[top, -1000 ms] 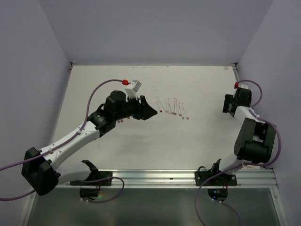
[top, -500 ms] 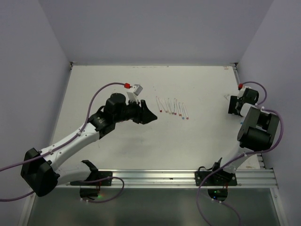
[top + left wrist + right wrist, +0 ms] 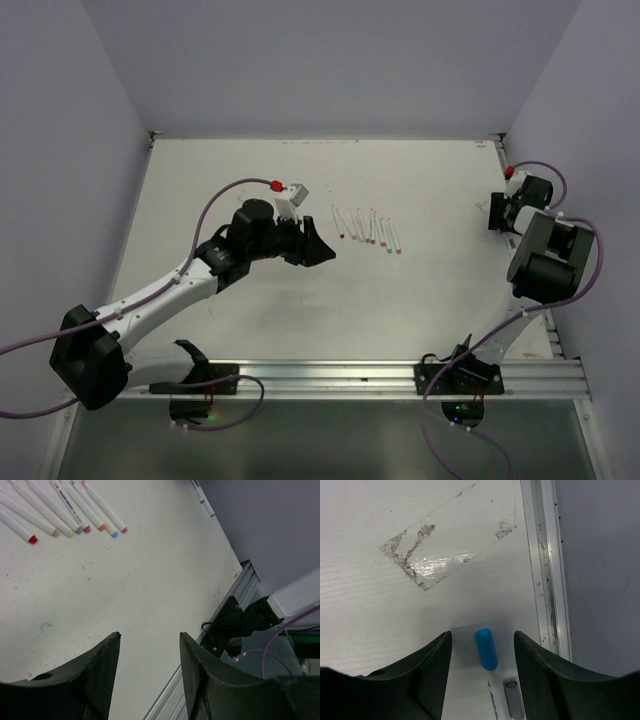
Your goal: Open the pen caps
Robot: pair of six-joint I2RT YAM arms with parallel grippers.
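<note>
Bare table (image 3: 150, 580) btwn L gripper (image 3: 150, 640), pens (image 3: 65, 510)

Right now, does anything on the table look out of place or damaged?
Yes: one blue-capped pen lies apart from the pen row, by the right edge rail; a scuffed tape patch sits nearby.

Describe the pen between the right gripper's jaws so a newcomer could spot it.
Find the metal rail along the table's right edge. Just inside it, between the right gripper's jaws, lies a white pen with a bright blue cap; the stub beside it is grey.
</note>
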